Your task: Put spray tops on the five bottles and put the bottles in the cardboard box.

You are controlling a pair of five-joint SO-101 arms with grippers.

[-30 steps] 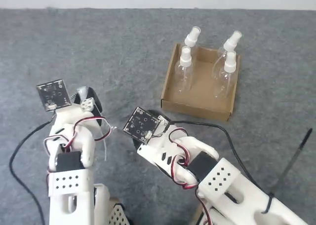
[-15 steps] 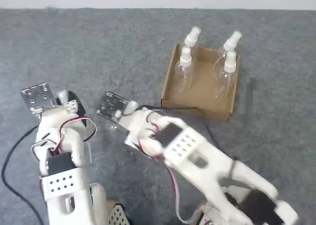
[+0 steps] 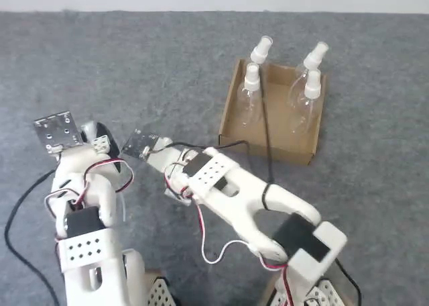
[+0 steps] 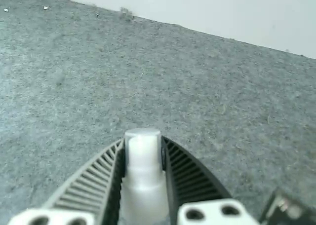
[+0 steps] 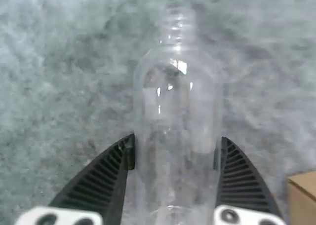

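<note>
A clear bottle without a top lies on the grey carpet, its open neck pointing away from my right gripper. That gripper is open, one finger on each side of the bottle's body. My left gripper is shut on a white spray top, held upright above the carpet. In the high view the left gripper sits at the left, and the right arm's wrist reaches over close beside it. The cardboard box holds several bottles with white spray tops.
The box stands at the back right of the carpet. A black cable runs across the box to the right arm. A pale wall edge borders the carpet at the back. Bare carpet lies at the back left.
The right arm has lowered its gripper to the carpet and turned it. The left arm has shifted slightly left, still holding the spray top.
</note>
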